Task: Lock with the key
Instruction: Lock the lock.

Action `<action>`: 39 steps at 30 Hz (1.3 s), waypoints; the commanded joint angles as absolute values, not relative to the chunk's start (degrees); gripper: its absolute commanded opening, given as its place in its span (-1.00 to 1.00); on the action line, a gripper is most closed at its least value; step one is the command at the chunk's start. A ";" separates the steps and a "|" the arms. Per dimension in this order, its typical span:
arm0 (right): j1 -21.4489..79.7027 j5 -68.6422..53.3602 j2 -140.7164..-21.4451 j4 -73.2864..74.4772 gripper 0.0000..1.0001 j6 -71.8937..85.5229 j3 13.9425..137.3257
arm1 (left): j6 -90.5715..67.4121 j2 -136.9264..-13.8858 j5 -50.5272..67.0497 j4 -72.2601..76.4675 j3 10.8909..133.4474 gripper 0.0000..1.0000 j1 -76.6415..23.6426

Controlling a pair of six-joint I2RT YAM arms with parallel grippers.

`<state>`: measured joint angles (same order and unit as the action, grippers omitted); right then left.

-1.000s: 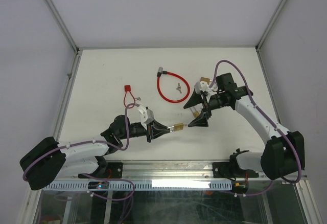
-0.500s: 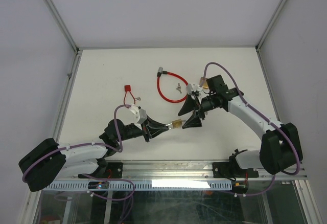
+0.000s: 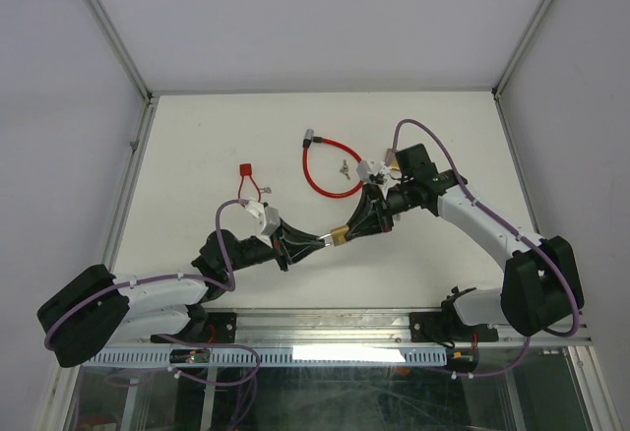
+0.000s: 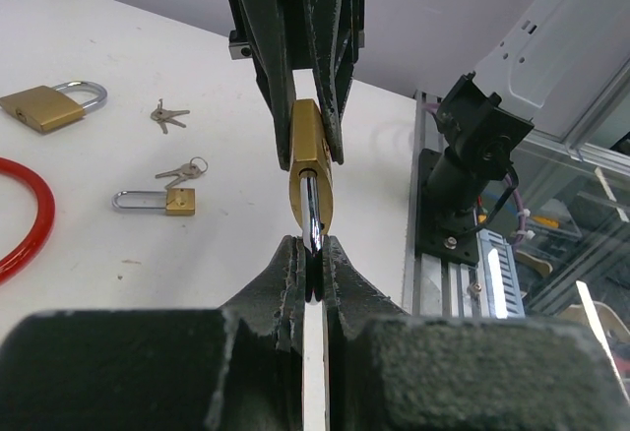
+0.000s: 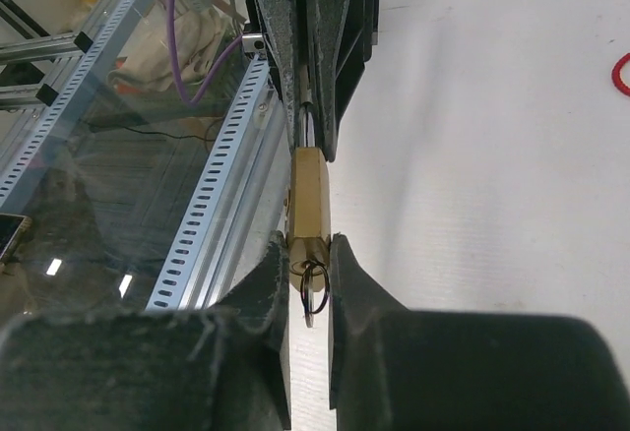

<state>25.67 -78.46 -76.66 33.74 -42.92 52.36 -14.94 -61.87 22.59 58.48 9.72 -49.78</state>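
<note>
Table (image 3: 197, 146) open at left; red cable lock (image 3: 304, 167) mid-rear.

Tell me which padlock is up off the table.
The brass padlock in mid-air: the left gripper pinches its shackle, the right gripper its body. The large padlock and the small padlock lie on the table.

Left arm (image 3: 157, 288) lies low, running from its base at bottom left up and right toward mid-table. The left gripper (image 3: 317, 244) is pinched tight, fingers (image 4: 291, 266) almost meeting, clamped on the shackle end of the padlock (image 4: 311, 160). Right arm (image 3: 482, 219) comes up from its base at bottom right, elbow out to the right and forearm angled back left toward centre. The right gripper (image 3: 351, 228) is nose to nose and in line with the left one, its fingers (image 5: 346, 276) narrowed onto the other end of the same padlock, the two grippers' tips near but apart.
</note>
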 commanded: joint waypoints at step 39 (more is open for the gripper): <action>28.76 -76.42 -75.74 15.05 -1.00 -28.30 47.60 | -26.12 -74.90 27.14 83.20 14.85 -1.00 -49.33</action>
